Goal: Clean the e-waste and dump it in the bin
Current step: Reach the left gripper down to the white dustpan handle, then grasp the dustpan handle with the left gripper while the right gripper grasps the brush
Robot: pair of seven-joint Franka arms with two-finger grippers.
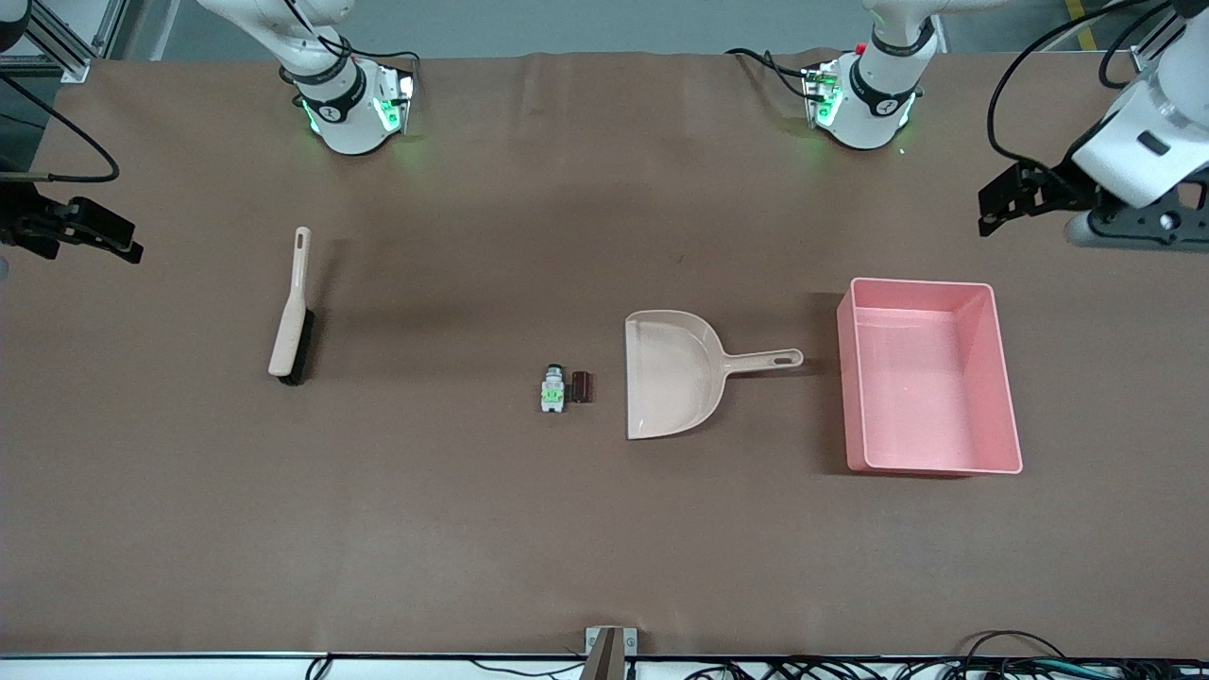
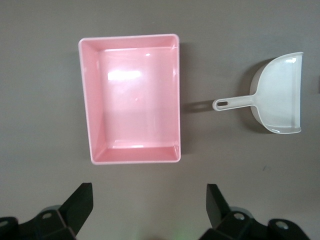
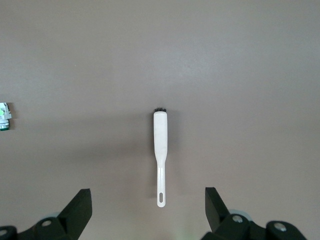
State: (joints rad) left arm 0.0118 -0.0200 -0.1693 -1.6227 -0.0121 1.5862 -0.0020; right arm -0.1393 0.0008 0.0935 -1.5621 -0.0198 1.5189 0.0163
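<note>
The e-waste lies mid-table: a white-grey block with green marks and a dark maroon cylinder side by side, just beside the open mouth of the beige dustpan. The pink bin stands toward the left arm's end, past the dustpan's handle. My left gripper hangs open and empty above the table near the bin; its wrist view shows the gripper, the bin and the dustpan. My right gripper hangs open and empty at the right arm's end. Its wrist view catches the block at the edge.
A beige brush with dark bristles lies on the brown table toward the right arm's end; it also shows in the right wrist view. Cables run along the table edge nearest the front camera.
</note>
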